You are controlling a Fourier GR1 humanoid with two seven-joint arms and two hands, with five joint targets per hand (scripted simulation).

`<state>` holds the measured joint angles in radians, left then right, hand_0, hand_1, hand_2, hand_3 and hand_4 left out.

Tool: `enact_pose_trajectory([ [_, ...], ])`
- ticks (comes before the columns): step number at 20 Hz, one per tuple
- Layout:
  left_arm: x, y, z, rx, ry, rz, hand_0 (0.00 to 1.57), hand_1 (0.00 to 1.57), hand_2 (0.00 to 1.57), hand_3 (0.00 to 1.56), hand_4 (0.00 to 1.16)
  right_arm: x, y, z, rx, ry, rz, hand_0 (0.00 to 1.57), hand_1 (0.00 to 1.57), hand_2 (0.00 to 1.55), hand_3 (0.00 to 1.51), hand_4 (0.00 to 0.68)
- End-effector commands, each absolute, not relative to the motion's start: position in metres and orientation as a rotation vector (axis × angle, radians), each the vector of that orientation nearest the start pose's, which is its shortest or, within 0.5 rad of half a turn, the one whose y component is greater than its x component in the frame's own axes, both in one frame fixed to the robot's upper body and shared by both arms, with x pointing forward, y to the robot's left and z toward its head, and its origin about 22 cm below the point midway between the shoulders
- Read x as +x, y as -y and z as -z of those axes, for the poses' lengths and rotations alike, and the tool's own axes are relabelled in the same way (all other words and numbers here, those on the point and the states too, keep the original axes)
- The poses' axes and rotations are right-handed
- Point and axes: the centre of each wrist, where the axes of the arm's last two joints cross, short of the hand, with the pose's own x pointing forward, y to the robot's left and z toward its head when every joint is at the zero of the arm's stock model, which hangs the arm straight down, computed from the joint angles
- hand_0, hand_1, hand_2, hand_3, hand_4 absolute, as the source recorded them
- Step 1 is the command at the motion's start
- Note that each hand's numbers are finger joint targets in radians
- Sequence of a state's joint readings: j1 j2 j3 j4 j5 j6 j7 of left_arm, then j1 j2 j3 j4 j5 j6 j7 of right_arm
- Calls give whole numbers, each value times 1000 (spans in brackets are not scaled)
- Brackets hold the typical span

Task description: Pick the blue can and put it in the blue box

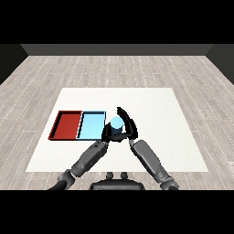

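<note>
1. Clearly the right hand (128, 124) is curled round the blue can (115, 123), which stands upright just off the light blue tray's right edge.
2. From the can, the light blue tray (91, 125) lies directly to the left, so the carry should go that way.
3. Meanwhile the left hand (108, 133) sits against the can's lower left; whether its fingers are curled I cannot tell.
4. Beyond the blue tray lies the red tray (66, 124).

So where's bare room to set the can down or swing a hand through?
The light blue tray and red tray both show bare floors. The white table is bare right of the right hand and along its far edge. Crowded: both hands meet around the blue can beside the light blue tray.
</note>
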<state>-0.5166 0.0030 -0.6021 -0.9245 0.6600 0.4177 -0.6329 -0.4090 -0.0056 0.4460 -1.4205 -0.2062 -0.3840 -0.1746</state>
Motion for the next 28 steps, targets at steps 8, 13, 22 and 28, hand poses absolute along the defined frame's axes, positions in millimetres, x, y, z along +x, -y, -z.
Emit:
enact_pose_trajectory([
  [8, 328, -99, 25, -140, 1835, -50, 1571, 1571, 1571, 1530, 1150, 271, 156, -76, 315, 1992, 207, 0, 0, 0, 0, 0],
  [13, 345, -151, 9, 22, 1829, -14, 1571, 1571, 1571, 1515, 1144, 267, 201, -53, 270, 1977, 297, 0, 0, 0, 0, 0],
  [22, 371, -205, 8, 368, 1654, 102, 1571, 1571, 1571, 1504, 1115, 266, 210, -42, 268, 1945, 346, 0, 0, 0, 0, 0],
  [28, 387, -220, 18, 561, 1373, 204, 1571, 1571, 1520, 1403, 999, 252, 211, -34, 235, 1921, 365, 0, 0, 0, 0, 0],
])
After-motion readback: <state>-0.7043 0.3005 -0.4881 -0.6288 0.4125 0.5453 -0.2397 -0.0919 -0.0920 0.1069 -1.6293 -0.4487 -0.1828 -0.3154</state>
